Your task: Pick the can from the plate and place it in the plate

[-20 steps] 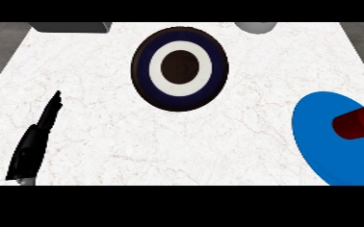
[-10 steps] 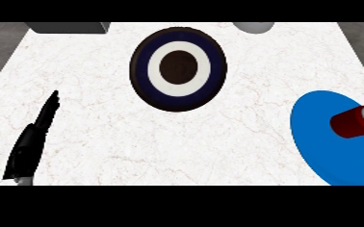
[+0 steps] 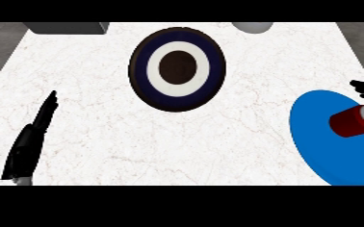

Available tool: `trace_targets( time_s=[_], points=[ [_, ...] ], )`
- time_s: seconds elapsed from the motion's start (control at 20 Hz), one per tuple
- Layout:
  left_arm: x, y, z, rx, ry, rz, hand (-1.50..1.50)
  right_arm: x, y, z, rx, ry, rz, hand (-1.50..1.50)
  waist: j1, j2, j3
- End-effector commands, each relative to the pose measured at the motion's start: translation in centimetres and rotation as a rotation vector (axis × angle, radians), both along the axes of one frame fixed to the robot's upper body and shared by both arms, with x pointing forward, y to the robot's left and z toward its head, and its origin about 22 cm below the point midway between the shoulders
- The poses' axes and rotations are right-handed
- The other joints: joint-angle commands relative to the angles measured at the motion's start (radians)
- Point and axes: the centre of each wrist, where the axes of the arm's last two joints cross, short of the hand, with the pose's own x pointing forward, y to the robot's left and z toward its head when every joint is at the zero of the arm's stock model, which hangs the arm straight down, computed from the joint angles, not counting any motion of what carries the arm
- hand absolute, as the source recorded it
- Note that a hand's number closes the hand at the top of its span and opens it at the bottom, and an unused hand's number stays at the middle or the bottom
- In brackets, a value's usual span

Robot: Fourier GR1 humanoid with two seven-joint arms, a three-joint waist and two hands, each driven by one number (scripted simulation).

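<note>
Right robot hand (image 3: 357, 87) fingertips newly in view beside blue plate (image 3: 316, 139), opening indeterminable, left robot hand (image 3: 32, 139) straight-fingered, empty, red can (image 3: 348, 122) standing on plate.

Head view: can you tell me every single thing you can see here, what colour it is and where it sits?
counter: one, white marbled, fills most of the view
ringed plate: one, dark blue with a white ring and a brown middle, centre, towards the back
blue plate: one, plain blue, right edge, partly cut off
can: one, red, standing upright on the blue plate, cut off at the right edge
box: one, dark grey, back left corner
round thing: one, light grey, back edge right of centre, too cut off to name
left hand: one, black, lower left, fingers straight, resting
right hand: black tips only, right edge above the can
</note>
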Motion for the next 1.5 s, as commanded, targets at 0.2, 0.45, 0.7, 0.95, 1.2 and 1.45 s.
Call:
trace_targets(
  time_s=[0.2, 0.45, 0.7, 0.95, 1.2, 1.45],
  points=[
    [-1.5, 0.7, 1.1, -0.002, 0.001, -0.015, 0.00, 0.2, 1.2, -4.9, 0.016, 0.017, 0.001, -1.50, 0.007, 0.001, 0.000],
    [-0.4, 0.3, -0.3, -0.011, 0.007, -0.011, 0.00, 0.2, 0.8, -4.8, 0.096, -0.028, 0.028, 1.50, 0.001, 0.001, 0.000],
    [-1.4, -0.5, -1.0, 0.027, 0.000, -0.010, 0.00, 0.8, 0.9, -5.0, 0.070, -0.072, 0.023, 1.50, 0.003, 0.001, 0.000],
    [-0.7, 1.7, -0.1, 0.005, -0.009, 0.023, 0.00, 0.1, 2.9, -6.7, -0.011, -0.107, -0.101, 1.50, -0.011, -0.004, -0.001],
    [-1.5, 1.1, -1.0, 0.021, 0.021, 0.049, 0.00, -1.5, 5.4, -11.7, -0.273, -0.091, -0.513, 1.50, -0.051, -0.023, -0.010],
    [-1.6, 1.4, -1.1, -0.001, 0.029, 0.059, 0.00, -1.6, 9.4, -13.2, -0.397, -0.263, -0.722, 1.50, -0.063, -0.023, -0.009]
  ],
)
